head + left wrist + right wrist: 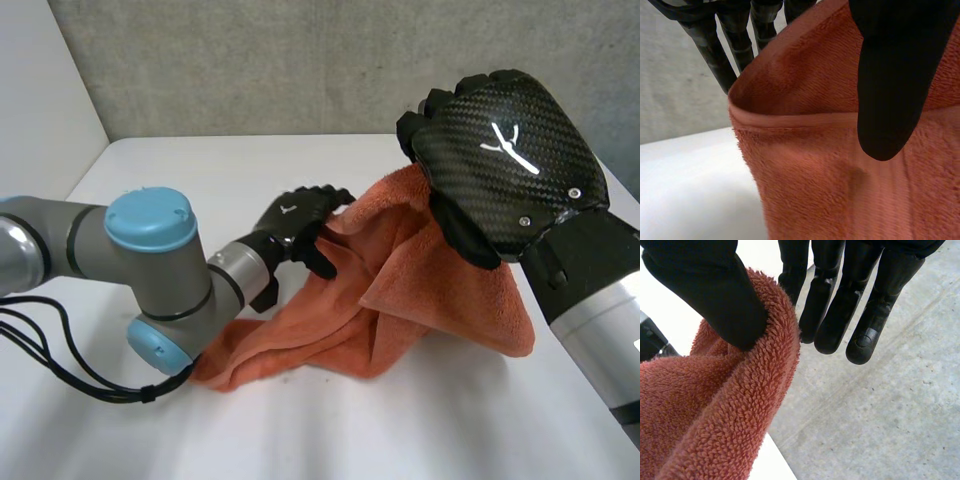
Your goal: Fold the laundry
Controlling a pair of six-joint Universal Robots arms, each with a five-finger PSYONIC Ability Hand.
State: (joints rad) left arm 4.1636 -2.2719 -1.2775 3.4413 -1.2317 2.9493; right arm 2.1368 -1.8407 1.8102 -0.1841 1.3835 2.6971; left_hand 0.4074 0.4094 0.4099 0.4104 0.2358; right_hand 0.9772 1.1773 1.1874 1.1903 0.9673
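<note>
An orange towel lies partly bunched on the white table, its far end lifted. My right hand holds that raised end high above the table. In the right wrist view its thumb presses the towel's thick edge against the side of the hand, while the other fingers stay straight and bare. My left hand is at the towel's left edge, lower down. In the left wrist view the thumb stands in front of the hemmed cloth and straight fingers stand behind it, spread apart.
A grey concrete wall rises behind the table's far edge, and a white wall panel closes the left side. My left arm lies low across the table's left half, over the towel's trailing end.
</note>
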